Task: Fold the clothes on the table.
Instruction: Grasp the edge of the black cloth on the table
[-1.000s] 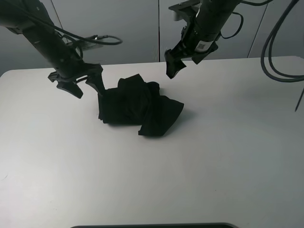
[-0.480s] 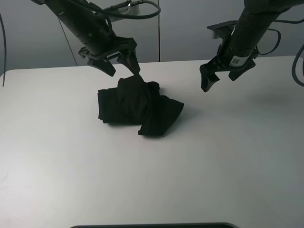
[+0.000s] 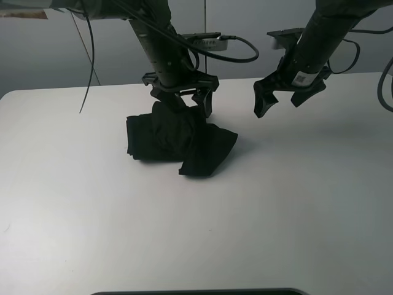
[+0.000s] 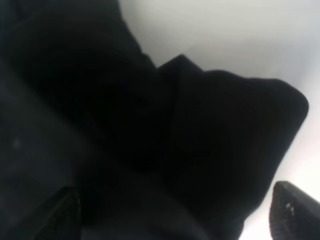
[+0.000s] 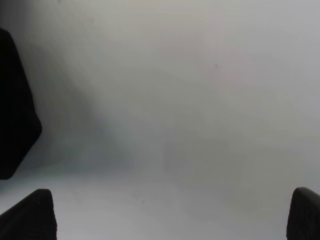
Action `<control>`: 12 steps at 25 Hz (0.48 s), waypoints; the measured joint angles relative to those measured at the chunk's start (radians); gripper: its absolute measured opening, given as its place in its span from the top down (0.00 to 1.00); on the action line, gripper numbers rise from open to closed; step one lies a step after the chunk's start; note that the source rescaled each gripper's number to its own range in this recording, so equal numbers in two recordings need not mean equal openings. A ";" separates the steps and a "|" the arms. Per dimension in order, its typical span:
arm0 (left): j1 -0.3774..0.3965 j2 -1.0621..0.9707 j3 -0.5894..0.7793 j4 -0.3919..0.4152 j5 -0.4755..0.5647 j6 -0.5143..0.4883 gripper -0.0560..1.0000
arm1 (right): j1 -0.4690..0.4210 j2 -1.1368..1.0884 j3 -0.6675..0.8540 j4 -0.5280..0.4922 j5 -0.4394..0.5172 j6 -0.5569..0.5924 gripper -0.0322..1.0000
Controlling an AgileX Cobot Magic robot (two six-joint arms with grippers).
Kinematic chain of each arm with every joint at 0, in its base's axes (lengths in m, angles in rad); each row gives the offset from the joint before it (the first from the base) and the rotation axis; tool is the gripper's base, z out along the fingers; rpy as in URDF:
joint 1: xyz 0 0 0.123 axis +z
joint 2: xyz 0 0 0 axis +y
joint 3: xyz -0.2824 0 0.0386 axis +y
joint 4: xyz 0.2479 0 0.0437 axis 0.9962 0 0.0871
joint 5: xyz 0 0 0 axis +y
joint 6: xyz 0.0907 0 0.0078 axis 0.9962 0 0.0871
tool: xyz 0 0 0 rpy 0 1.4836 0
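The left wrist view is showing little but black cloth, its folds running together in the dark, with only the tips of the left gripper (image 4: pixel 180 215) peeking in at the frame's edge. The T-shirt (image 3: pixel 175 140) is lying crumpled in a lumpy black heap on the table (image 3: pixel 295 209), left of its middle toward the far side. The left gripper's jaws are standing wide apart, straddling the heap's far top edge; whether they are touching the cloth is unclear. The right gripper (image 3: pixel 280 99) is hanging spread open above bare tabletop, apart from the cloth.
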 joint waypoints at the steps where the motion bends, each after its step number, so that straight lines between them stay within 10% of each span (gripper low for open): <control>1: -0.010 0.012 -0.019 0.010 0.006 -0.006 0.02 | 0.000 0.000 0.000 0.002 0.000 0.000 0.01; 12: -0.039 0.129 -0.095 0.216 0.124 -0.057 0.02 | 0.000 0.000 0.000 0.016 -0.004 0.000 0.01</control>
